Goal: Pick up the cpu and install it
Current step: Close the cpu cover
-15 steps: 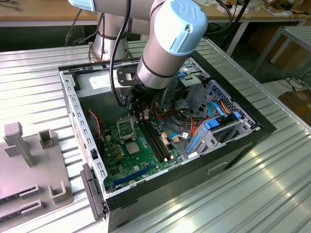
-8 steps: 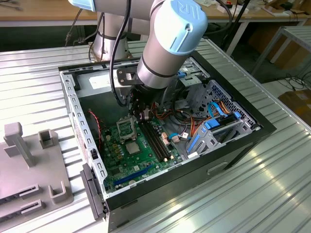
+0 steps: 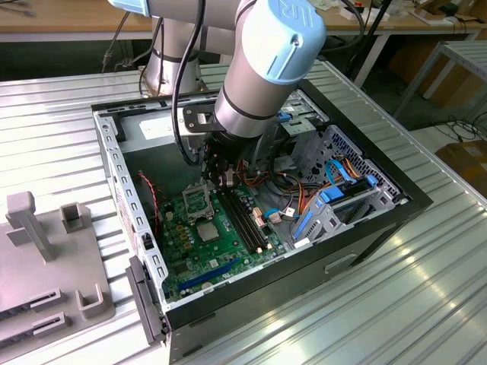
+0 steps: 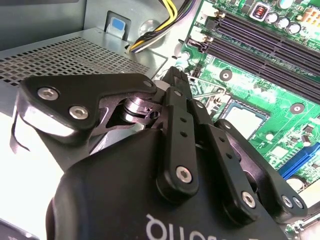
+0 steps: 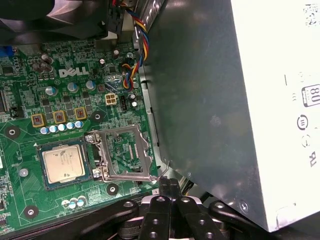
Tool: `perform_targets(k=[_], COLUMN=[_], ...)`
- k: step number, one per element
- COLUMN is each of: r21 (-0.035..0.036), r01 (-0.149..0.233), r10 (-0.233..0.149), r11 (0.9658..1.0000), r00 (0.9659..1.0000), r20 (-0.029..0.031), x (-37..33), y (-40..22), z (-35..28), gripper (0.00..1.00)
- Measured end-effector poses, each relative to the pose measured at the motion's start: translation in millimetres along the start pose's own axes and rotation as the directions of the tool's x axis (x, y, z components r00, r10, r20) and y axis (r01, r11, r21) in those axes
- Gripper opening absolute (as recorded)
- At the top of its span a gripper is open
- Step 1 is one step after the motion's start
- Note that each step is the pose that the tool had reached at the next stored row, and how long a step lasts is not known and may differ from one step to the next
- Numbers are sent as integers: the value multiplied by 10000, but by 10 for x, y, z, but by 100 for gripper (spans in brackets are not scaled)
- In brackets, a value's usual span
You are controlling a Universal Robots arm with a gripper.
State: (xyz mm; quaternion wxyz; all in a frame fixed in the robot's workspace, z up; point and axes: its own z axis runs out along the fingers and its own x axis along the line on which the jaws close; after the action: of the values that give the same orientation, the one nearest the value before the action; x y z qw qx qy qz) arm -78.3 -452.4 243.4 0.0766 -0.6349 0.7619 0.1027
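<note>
I read the small flat silver-grey square cpu (image 5: 62,165) seated in its socket on the green motherboard (image 5: 20,145) | steel load frame (image 5: 125,155) open just beyond it, unclamped | black gripper (image 5: 169,185) pinched closed, empty, near the frame | install judged part-done

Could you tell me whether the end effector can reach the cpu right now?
Probably yes: the cpu lies uncovered on the motherboard beside the socket frame, and the end effector hangs close by.

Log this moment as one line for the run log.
gripper: jaws shut, near socket frame | cpu: lying in socket | socket frame: open
</note>
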Motion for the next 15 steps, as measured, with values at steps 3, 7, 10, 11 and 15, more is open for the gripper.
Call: perform_targets(k=[3,7,10,11,15], r21=[5,14,22,24,32], r01=[0,-1,-2,-2,-1], r10=[0,2,2,2,2], r11=[10000,10000,10000,10000,10000], r00=[10000,10000,9999,9999,9998], r20=[-33,-86,-123,-134,-176], x=[1,1,-1,-2,-4], y=[0,1,1,1,1], z=[-1,-3,-9,-11,-20], gripper=[11,11,11,11,11])
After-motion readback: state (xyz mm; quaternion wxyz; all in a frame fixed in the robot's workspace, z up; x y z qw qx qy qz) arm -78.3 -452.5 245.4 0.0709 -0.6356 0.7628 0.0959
